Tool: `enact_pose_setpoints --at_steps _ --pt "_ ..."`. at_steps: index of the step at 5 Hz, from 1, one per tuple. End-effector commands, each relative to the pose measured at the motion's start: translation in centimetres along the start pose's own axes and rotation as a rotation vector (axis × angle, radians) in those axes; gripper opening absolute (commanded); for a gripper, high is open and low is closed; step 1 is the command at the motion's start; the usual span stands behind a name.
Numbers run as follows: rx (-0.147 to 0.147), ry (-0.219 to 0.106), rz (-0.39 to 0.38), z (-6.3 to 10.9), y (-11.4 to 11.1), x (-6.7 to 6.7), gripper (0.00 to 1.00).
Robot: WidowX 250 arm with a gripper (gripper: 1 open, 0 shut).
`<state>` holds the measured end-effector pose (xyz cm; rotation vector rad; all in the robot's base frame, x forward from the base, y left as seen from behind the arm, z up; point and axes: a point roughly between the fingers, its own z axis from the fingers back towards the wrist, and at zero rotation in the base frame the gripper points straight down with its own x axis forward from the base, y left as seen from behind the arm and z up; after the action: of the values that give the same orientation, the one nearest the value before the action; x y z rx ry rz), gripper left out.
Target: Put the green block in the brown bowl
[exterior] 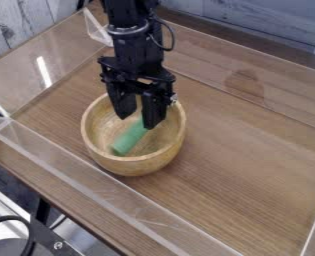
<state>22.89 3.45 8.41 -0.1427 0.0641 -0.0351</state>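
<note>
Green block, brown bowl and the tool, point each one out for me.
green block (128, 138), camera view, middle of its top face
brown bowl (101, 159), camera view, front rim
tool (137, 116), camera view, between its fingertips

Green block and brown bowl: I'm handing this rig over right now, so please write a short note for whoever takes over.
Claw: open, pointing down, hanging just above the brown bowl, holding nothing.
Green block: lying inside the bowl, leaning against the inner wall, free of the claw's fingers.
Done: the block is in the bowl and has been let go.
Left: probably only lifting the arm up and away from the bowl; go straight up so the fingers do not catch the rim.
</note>
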Motion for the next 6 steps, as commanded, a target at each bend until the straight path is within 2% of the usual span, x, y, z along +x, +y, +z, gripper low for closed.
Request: enact_pose_setpoints --at_steps 1,2,4,6 --pt "0.008 -0.07 0.0 2.6 0.1 0.8 1.0" --pt "0.007 -0.089 0.001 3.9 0.1 1.0 1.0" --pt "0.005 -0.153 0.0 8.9 0.1 1.8 1.0" --pt "0.035 -0.138 -0.003 6.7 1.1 0.8 1.0"
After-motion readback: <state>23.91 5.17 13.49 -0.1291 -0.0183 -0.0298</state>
